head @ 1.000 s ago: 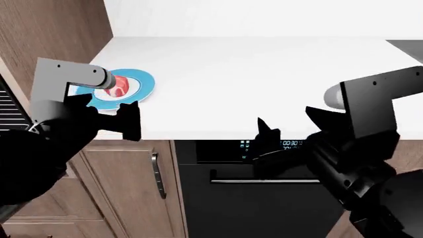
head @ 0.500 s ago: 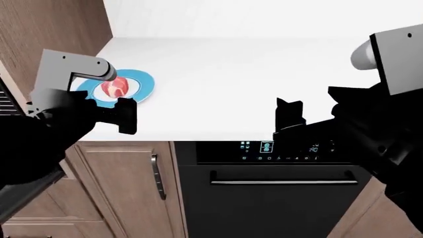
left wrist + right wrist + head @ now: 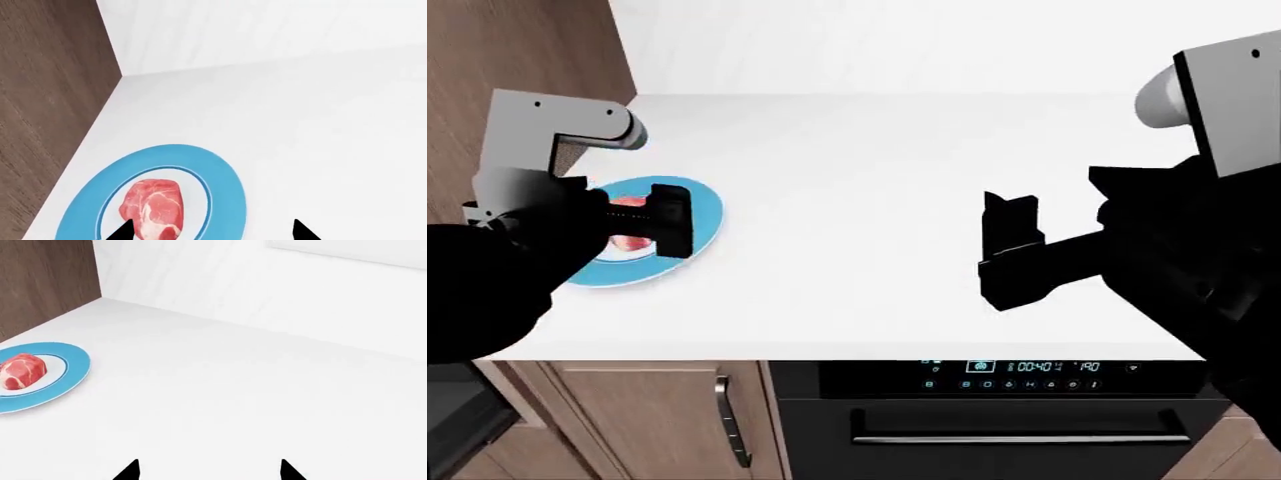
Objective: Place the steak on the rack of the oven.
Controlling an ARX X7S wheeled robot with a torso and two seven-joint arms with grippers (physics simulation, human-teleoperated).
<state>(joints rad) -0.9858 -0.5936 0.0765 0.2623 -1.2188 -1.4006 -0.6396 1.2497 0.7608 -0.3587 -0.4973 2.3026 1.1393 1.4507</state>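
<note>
The steak, a red-pink marbled lump, lies on a blue-rimmed white plate at the left end of the white counter. My left gripper is open just short of it. One fingertip is by the steak's near side and the other is past the plate's rim. In the head view the left gripper covers most of the steak on the plate. My right gripper hangs open over bare counter at mid-right. From the right gripper the steak shows far off. The oven's rack is out of view.
A brown wood panel walls the counter's left end and a white backsplash runs along the back. Below the counter edge sit a wood cabinet door with a handle and a black appliance with a blue display.
The head view has risen and now looks down on more of the counter. My left gripper has moved in over the plate and now covers the steak. The right gripper has held its place.
</note>
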